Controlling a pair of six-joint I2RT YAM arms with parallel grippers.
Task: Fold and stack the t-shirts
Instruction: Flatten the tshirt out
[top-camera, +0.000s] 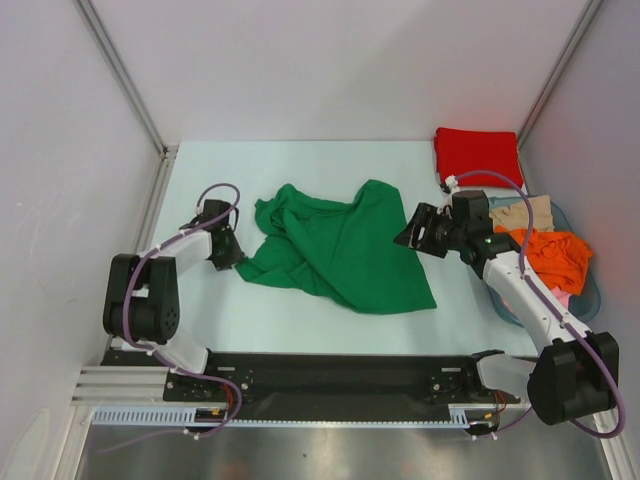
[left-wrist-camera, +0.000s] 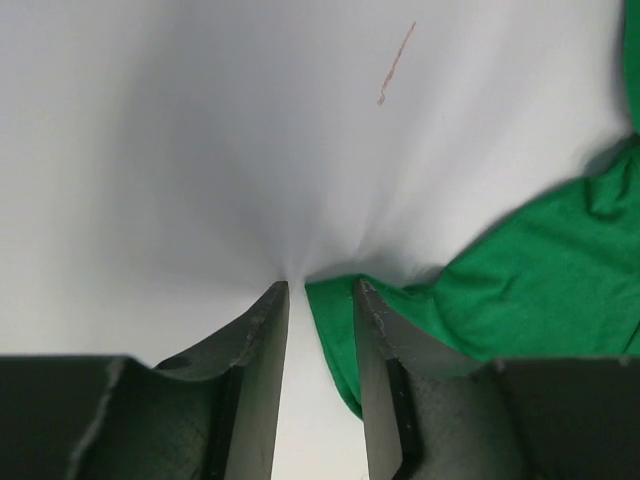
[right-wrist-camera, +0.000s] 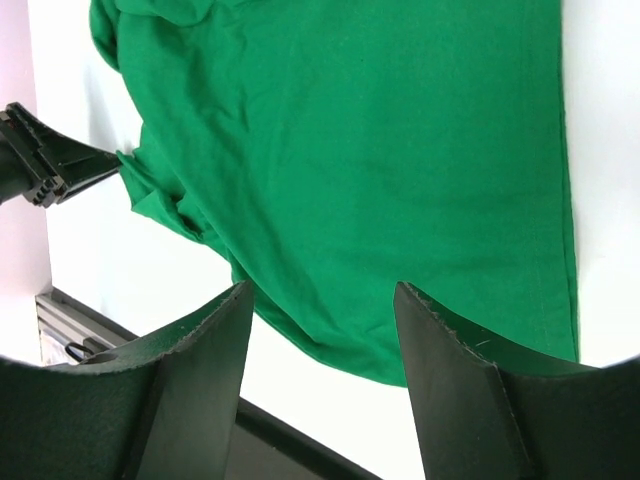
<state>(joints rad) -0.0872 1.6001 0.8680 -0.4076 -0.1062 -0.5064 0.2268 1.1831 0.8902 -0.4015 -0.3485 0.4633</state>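
The bright green t-shirt (top-camera: 340, 245) lies crumpled and spread out in the middle of the white table. My left gripper (top-camera: 228, 255) is down at the shirt's left corner. In the left wrist view its fingers (left-wrist-camera: 320, 285) stand a little apart on the table, with the corner of the green cloth (left-wrist-camera: 540, 270) between them, against the right finger. My right gripper (top-camera: 415, 230) is open and empty, hovering above the shirt's right edge; the green shirt (right-wrist-camera: 350, 150) fills its view beyond the gripper (right-wrist-camera: 320, 287). A folded red t-shirt (top-camera: 478, 155) lies at the back right corner.
A blue basket (top-camera: 590, 290) at the right edge holds an orange garment (top-camera: 550, 255) and a beige one (top-camera: 525, 212). A black rail (top-camera: 330, 375) runs along the near edge. White walls close the left, back and right sides.
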